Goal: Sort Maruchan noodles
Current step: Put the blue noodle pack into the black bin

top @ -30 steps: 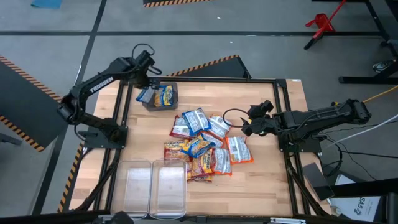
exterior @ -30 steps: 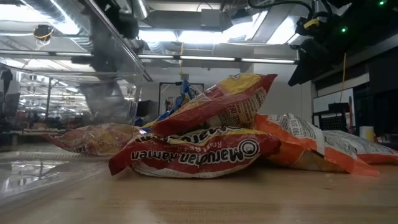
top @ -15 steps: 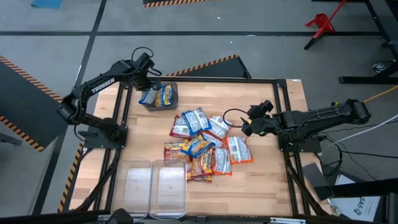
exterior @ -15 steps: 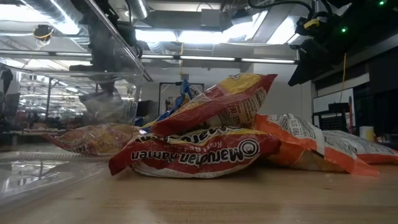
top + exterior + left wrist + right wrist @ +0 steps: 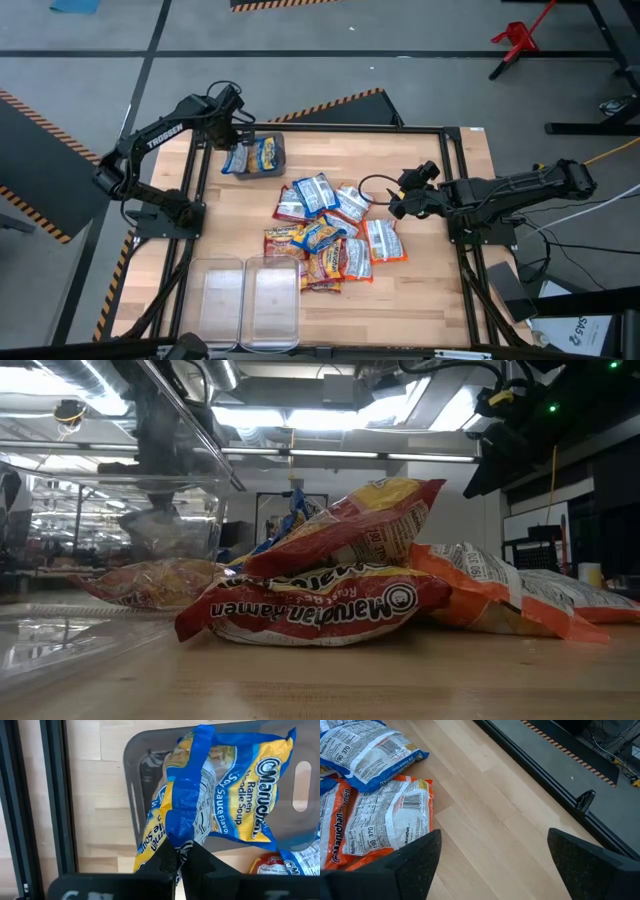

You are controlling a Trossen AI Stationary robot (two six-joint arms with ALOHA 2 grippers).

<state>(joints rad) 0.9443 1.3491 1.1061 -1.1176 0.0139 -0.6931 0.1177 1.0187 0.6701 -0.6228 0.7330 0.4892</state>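
Observation:
A pile of Maruchan noodle packets [image 5: 325, 235] lies mid-table, blue, red and orange ones overlapping; in the low view a red packet [image 5: 320, 605] lies at its front. A grey bin [image 5: 262, 155] stands at the far left with one blue-and-yellow packet [image 5: 250, 785] lying flat in it. My left gripper [image 5: 228, 138] is over the bin's left end, shut on a second blue-and-yellow packet [image 5: 237, 158]. My right gripper [image 5: 400, 202] waits open just right of the pile, near an orange-and-white packet [image 5: 385, 820]. My left gripper [image 5: 180, 857] pinches the blue-and-yellow packet by one crinkled edge [image 5: 182, 837] between its two fingers, coming from above and pointing down. The packet hangs below the fingers, crumpled and folded lengthwise, over the left end of the grey bin [image 5: 135, 795]; whether its lower end touches the bin is hidden.
Two clear plastic bins [image 5: 222, 300] [image 5: 272, 300] stand side by side at the near edge. A black metal frame [image 5: 455, 180] runs round the table. Bare wood shows to the right of the pile [image 5: 485, 810] and between the pile and the grey bin.
My left gripper has moved a little toward the table's near edge and down, staying shut; the blue packet it holds has sunk lower at the grey bin's left end.

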